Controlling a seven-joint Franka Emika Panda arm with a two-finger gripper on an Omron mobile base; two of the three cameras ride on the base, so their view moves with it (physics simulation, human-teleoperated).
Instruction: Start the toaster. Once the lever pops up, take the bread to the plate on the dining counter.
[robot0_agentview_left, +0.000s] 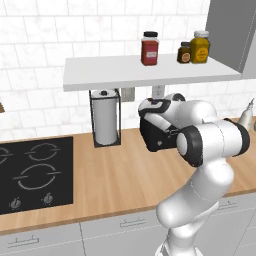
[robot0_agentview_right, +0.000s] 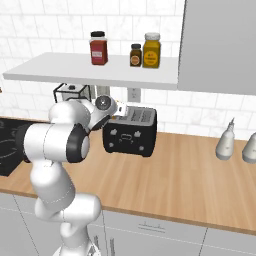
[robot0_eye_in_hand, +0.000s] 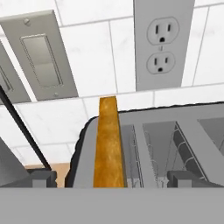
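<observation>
The black toaster (robot0_agentview_right: 131, 132) stands on the wooden counter against the tiled wall; in the left base view my arm covers most of the toaster (robot0_agentview_left: 156, 137). The bread (robot0_eye_in_hand: 108, 144) stands on edge in the left slot, its brown crust rising above the silver-grey top. My gripper (robot0_eye_in_hand: 113, 179) hovers just above the toaster's top, open, with one finger tip on each side of the slice and not touching it. From the right base view the gripper (robot0_agentview_right: 119, 112) sits at the toaster's upper left corner. The plate and the dining counter are out of view.
A paper towel holder (robot0_agentview_left: 105, 117) stands left of the toaster, and a black hob (robot0_agentview_left: 35, 172) lies further left. A white shelf (robot0_agentview_left: 150, 72) with jars hangs overhead. A wall socket (robot0_eye_in_hand: 162, 43) and a switch plate (robot0_eye_in_hand: 41, 57) are behind. Two bottles (robot0_agentview_right: 226, 140) stand at right.
</observation>
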